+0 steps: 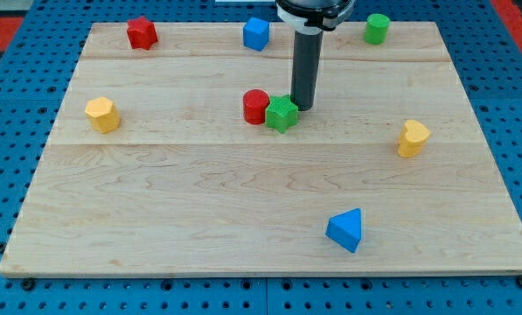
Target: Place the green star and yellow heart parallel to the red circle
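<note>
- So far, half the job looks done: the green star (281, 114) sits at the middle of the bench (199, 219), touching the red circle (255, 106) on its right-hand side in the view, the pair making a short row running left to right.
- My tip (302, 108) is just at the star's upper right edge, touching it or very nearly; the rod has no fingers, so there is nothing to open or close.
- The yellow heart (413, 137) is left to move, by my judgement: it lies well apart from the pair, near the view's right edge and slightly lower than them.
- The star has no clear long axis; one point aims roughly toward the view's bottom.
- The heart's long axis looks roughly vertical in the view, lobes up; I cannot tell more.
- Other blocks lie apart: a red star (142, 32), a blue cube (256, 33), a green cylinder (377, 28), a yellow hexagon (102, 115) and a blue triangle (345, 230).
</note>
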You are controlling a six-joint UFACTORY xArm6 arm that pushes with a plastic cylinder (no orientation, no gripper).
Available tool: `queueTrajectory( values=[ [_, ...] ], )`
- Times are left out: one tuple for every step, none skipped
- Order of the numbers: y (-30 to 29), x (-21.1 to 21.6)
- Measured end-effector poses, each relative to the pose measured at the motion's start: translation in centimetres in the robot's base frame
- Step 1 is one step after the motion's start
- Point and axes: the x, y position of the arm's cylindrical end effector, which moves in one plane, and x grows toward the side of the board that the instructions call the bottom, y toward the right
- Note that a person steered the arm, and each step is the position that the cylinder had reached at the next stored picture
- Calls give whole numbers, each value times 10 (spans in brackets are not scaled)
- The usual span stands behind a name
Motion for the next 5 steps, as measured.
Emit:
queueTrajectory(
  values=[
    [0, 0],
    [-2, -2],
    [-48, 1],
    [-42, 37],
    [-43, 26]
  ],
)
